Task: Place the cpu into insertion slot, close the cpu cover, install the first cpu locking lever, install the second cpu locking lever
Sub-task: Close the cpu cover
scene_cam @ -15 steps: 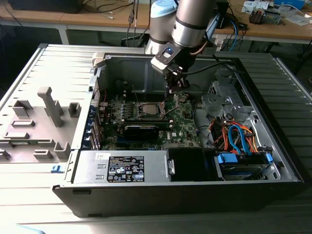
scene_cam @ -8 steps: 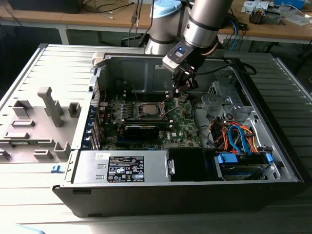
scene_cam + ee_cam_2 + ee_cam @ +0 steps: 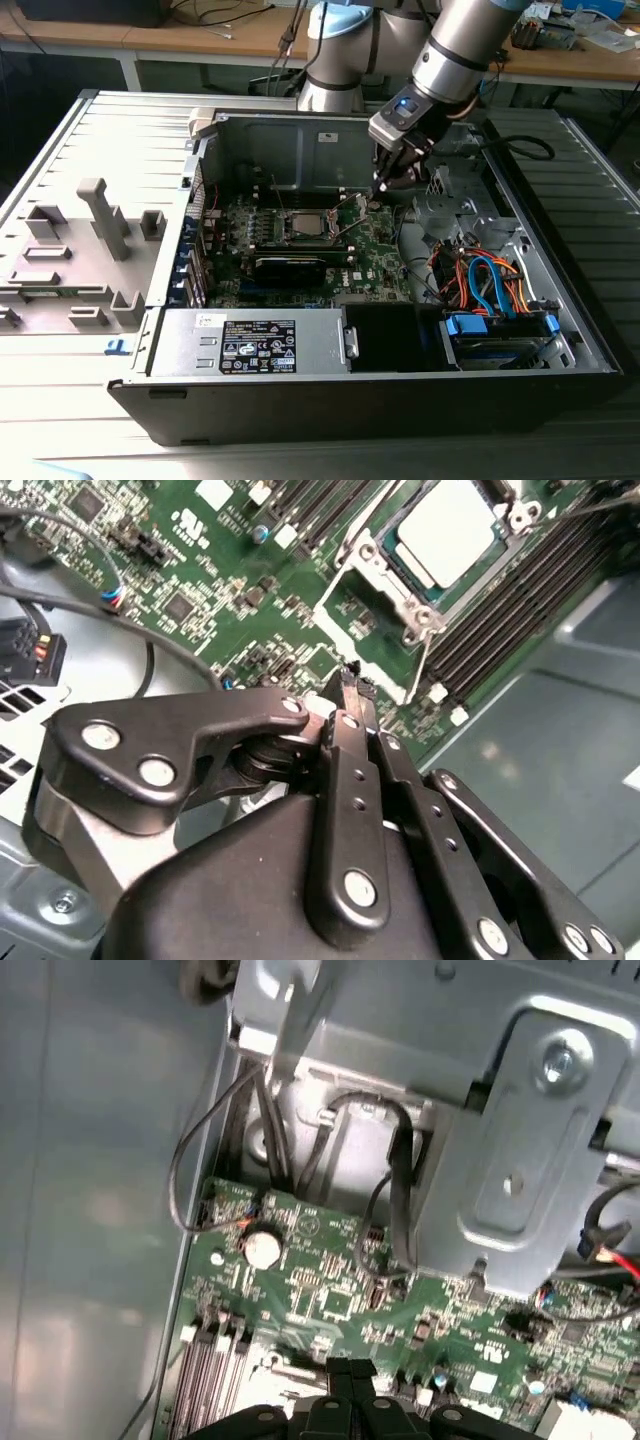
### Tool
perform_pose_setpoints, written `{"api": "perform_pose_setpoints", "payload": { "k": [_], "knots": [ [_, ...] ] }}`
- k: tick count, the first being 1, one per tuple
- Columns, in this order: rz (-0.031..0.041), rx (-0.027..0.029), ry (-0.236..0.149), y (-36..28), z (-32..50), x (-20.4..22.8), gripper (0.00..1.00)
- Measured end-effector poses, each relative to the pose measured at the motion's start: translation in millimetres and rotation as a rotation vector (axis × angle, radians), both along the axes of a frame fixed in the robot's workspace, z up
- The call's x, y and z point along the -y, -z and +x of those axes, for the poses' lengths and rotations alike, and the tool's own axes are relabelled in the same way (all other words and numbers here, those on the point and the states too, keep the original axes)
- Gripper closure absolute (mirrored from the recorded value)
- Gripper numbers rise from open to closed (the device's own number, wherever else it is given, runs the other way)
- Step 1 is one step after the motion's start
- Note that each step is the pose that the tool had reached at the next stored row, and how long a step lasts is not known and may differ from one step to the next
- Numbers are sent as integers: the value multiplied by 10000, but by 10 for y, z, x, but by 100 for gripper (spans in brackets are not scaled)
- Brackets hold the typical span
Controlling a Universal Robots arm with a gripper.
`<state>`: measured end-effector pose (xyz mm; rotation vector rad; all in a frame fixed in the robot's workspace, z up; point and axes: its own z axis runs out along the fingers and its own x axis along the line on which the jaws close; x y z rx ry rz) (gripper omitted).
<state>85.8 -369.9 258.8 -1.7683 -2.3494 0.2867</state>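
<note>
The gripper has its two fingers pressed together, with no gap visible between the tips. Nothing is caught between them. The tips hang low over the green motherboard, just beside one corner of the insertion slot.

The cpu sits in that slot, a little ahead of the fingertips, with its silvery top facing up. The cpu cover stands open, tilted up from the slot toward the fingertips. In the exterior view a thin locking lever stands up from the board and ends very near the gripper. A second wire lever rises on the far side of the cpu from the fingers. I judge that neither is latched.

The main risks, as I see them:
- The lever is a thin, springy wire. If the closed tips push on it off-centre, it may slip aside and snap back up.
- The tips are very close to the small parts on the board. A slip sideways or downward could scrape or break them.
- If the cover is not seated, forcing the lever down could press the cpu unevenly and bend the contacts of the slot.
- The dark memory slots lie close beside the slot, so a wide swing of the fingers could hit them.
</note>
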Motion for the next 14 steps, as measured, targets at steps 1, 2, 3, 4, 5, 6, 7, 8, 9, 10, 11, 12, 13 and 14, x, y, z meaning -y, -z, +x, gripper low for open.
{"api": "perform_pose_setpoints", "payload": {
  "k": [1,2,3,4,5,6,7,8,9,10,11,12,13,14],
  "knots": [
    [-1,-21,-1,18,20,0,89],
    [-1,-38,-2,35,38,0,89],
    [-1,-63,0,60,62,0,89],
    [0,-80,0,79,75,0,89],
    [0,-95,-1,98,84,0,89],
    [0,-108,-1,116,86,0,89],
    [-1,-117,1,141,86,0,89],
    [-2,-119,3,153,86,-2,89],
    [-2,-120,4,164,80,-5,89],
    [-1,-116,4,166,38,-5,89],
    [-1,-109,4,166,12,-5,89],
    [0,-100,3,166,-14,-6,89],
    [0,-90,5,167,-40,-5,89],
    [-1,-81,6,166,-67,-5,89]
  ]
}}
